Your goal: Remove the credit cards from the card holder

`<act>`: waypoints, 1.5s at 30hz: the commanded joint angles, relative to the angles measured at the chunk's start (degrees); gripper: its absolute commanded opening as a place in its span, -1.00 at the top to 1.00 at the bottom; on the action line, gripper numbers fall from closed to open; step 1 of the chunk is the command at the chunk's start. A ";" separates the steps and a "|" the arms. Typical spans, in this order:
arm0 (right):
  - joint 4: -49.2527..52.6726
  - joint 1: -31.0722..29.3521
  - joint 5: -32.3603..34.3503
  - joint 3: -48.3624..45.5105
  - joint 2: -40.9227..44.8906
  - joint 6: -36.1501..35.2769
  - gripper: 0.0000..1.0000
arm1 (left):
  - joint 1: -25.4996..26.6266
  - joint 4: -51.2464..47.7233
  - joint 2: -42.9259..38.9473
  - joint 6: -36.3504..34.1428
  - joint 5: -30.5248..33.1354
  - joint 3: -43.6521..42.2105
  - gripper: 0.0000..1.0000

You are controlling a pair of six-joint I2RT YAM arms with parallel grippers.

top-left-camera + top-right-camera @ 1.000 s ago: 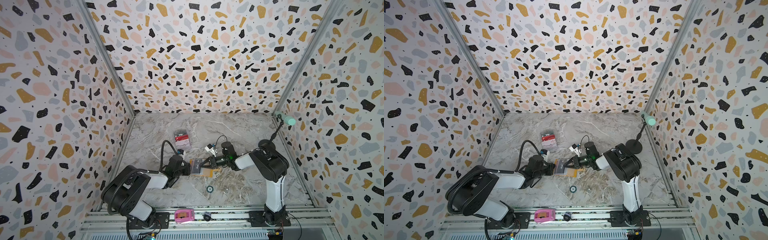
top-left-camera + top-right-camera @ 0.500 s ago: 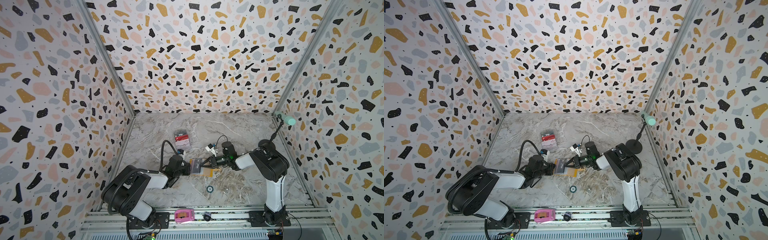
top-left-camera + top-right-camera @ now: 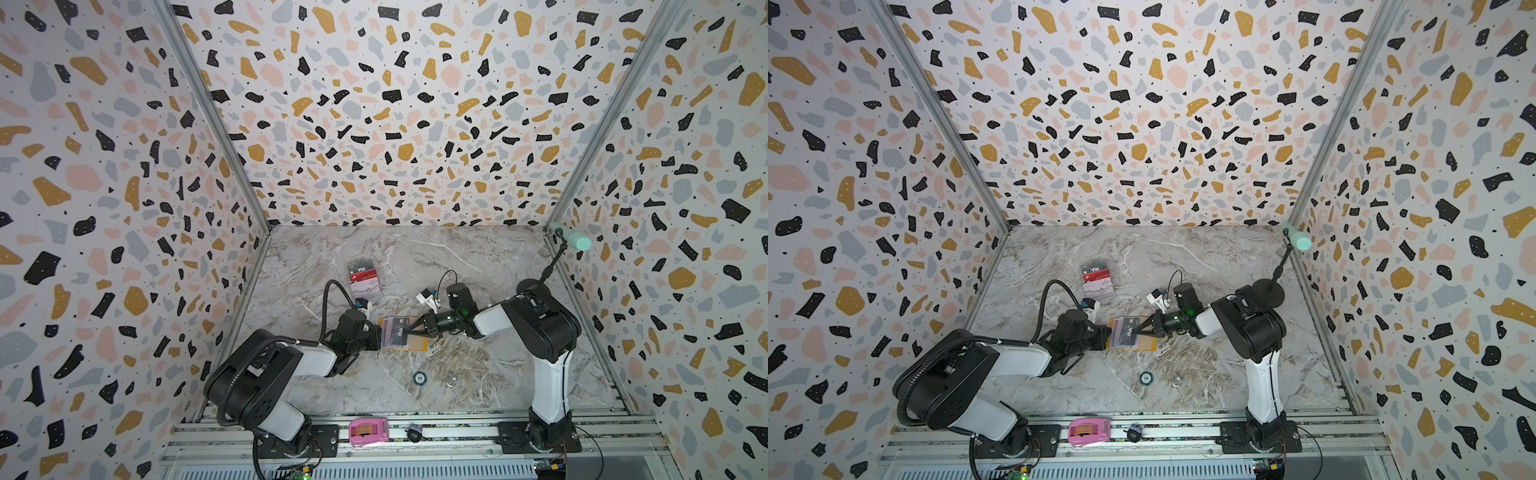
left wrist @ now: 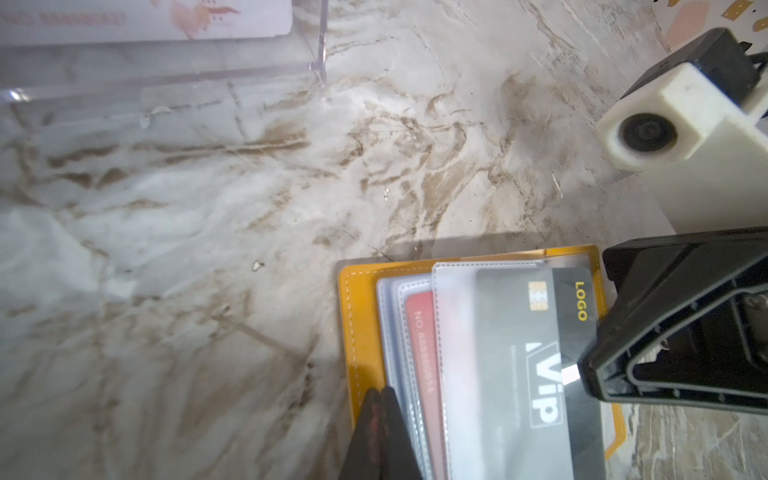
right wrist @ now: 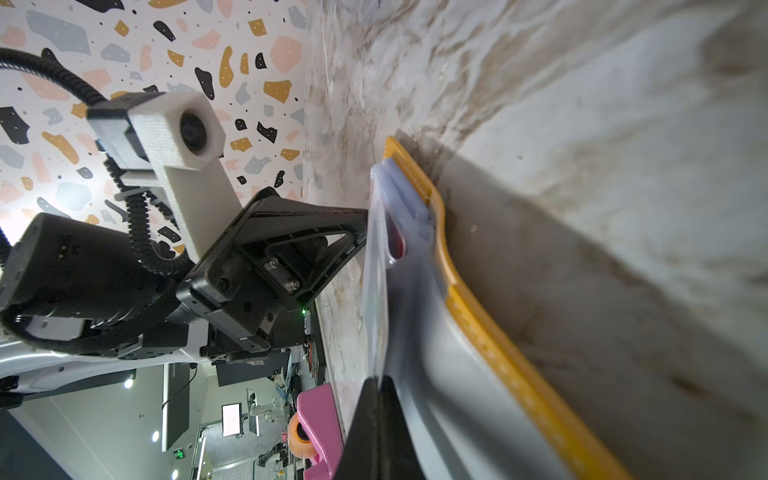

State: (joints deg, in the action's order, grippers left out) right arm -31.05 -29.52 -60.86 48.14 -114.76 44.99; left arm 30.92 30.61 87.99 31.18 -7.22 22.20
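You've got the left gripper clamped on the card holder, middle of the table, at its 9 o'clock edge as anchor, right gripper pinching the black card from 3 o'clock to pull.

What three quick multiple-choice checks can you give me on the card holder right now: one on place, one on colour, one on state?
1. Where is the card holder?
A) on the table, between the left pincer and the right pincer
B) lifted off the table
C) hanging off the table's edge

2. What colour is the card pinched by the right pincer?
A) red
B) black
C) white

3. What state is the card holder in?
A) snapped shut
B) lying open, sleeves exposed
C) standing on edge

Key: 1 A, the pincers meet it from opposite sides. 2 B, the black card marked "Vip" sits at its tips. 3 B, the yellow cover lies under fanned sleeves.
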 commanded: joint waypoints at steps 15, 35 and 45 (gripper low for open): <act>26.74 7.69 0.78 6.12 5.93 -19.51 0.97 | 0.37 -5.73 2.48 0.73 -2.75 -1.32 1.00; 38.51 9.57 4.19 9.17 19.23 -33.62 1.00 | 0.37 -13.09 -4.85 -2.98 -2.83 4.05 0.23; 38.74 9.48 -4.04 8.28 25.97 -40.17 1.00 | -0.32 -24.59 -17.97 -8.20 -8.25 11.59 -0.38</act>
State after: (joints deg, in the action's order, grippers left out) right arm 6.37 -20.10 -60.10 55.88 -91.90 8.58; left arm 31.14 9.69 72.99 26.06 -10.74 30.85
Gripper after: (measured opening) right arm 0.044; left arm 0.663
